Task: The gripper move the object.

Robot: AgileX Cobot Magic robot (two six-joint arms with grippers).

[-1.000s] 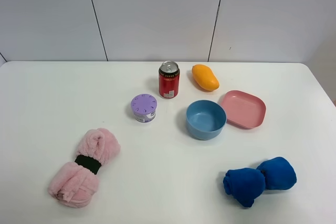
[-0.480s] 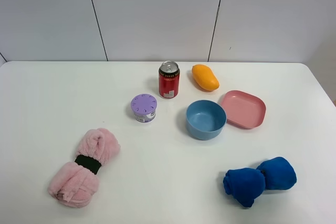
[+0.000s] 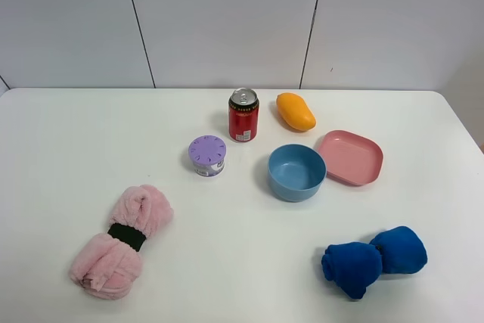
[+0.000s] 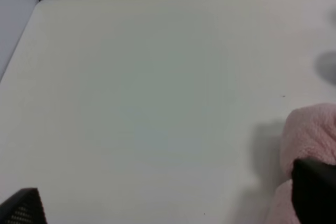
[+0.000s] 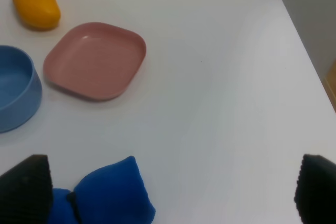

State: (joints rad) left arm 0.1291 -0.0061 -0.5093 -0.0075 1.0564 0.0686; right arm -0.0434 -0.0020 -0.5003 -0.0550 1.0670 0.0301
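Observation:
The object, a glossy orange-yellow mango (image 3: 295, 111), lies at the back of the white table, right of a red can (image 3: 243, 115). It also shows in the right wrist view (image 5: 35, 1), far from the gripper. Neither arm shows in the exterior high view. My right gripper (image 5: 170, 187) is open and empty, its black fingertips (image 5: 23, 187) wide apart over the near right of the table. My left gripper (image 4: 168, 203) is open and empty, with one fingertip (image 4: 315, 192) in front of a pink towel.
A purple-lidded container (image 3: 207, 155), a blue bowl (image 3: 296, 172) and a pink plate (image 3: 349, 157) stand near the mango. A rolled pink towel (image 3: 121, 241) lies front left and a rolled blue towel (image 3: 374, 259) front right. The table's right edge (image 5: 299, 30) is close.

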